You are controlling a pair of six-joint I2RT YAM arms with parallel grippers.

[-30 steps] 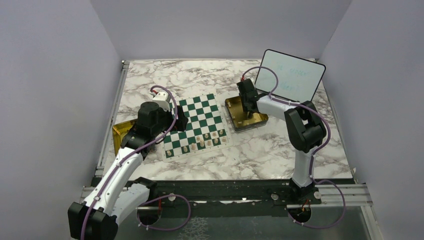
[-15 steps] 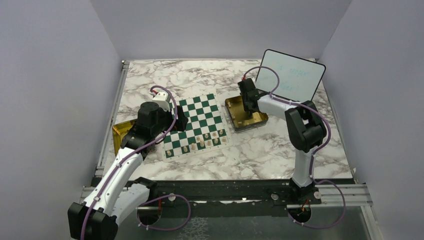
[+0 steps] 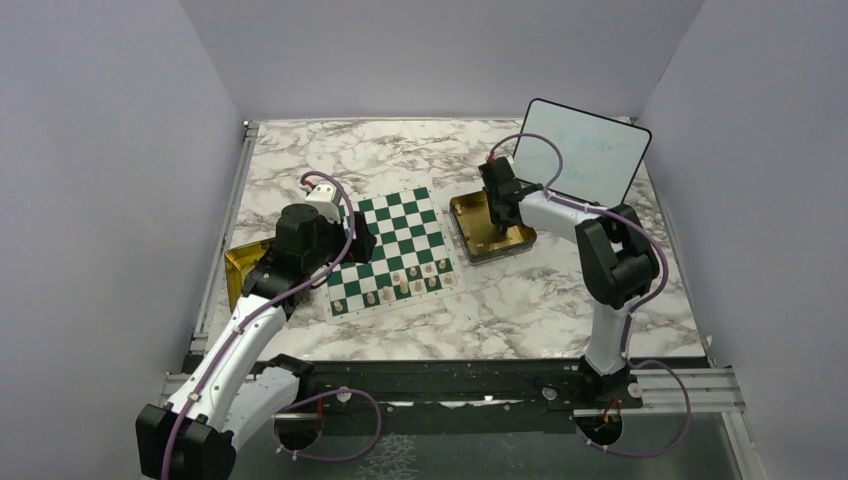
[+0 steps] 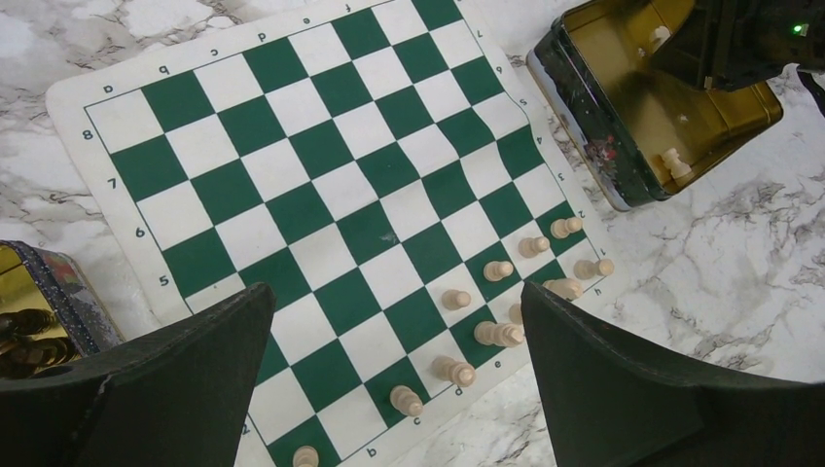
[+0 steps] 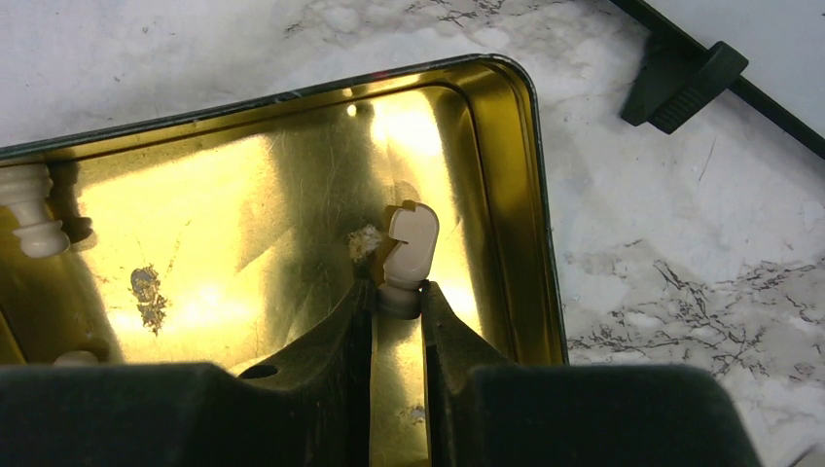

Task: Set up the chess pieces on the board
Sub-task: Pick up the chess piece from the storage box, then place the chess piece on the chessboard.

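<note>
left tin (image 3: 240,268): sits at the board's left edge, partly under the left arm. No trouble here unless that arm swings back low and clips its wall.
left gripper (image 4: 394,311): hangs above the board with its jaws spread wide and nothing between them. If it drops from here, those broad fingers could come down on pieces already placed.
board (image 4: 321,185): a thin green-and-white mat lying flat on the marble. A dragged fingertip or piece could slide or ruck it and upset everything on it.
chess pieces (image 4: 498,334): cream ones are bunched on the near rows toward the board's right corner, close together. Any new one set in among them could easily topple a neighbour.
right tin (image 5: 530,175): a gold tin just right of the board, with a couple of pieces left inside, one at its left end (image 5: 29,219). A sideways exit before rising could catch the load on the raised wall.
right gripper (image 5: 397,302): down inside the right tin, jaws clenched on the knight.
knight (image 5: 411,233): pinched only by its base, at the very fingertips, with its head sticking out past them. I'd judge the hold shallow, so it could pivot or squirt free on the carry. It also looks tipped rather than upright, so setting it down on its base will be fiddly. I can't tell whether it is clear of the tin floor.
whiteboard (image 3: 580,150): propped behind the right arm, where a wide elbow swing might nudge it.
</note>
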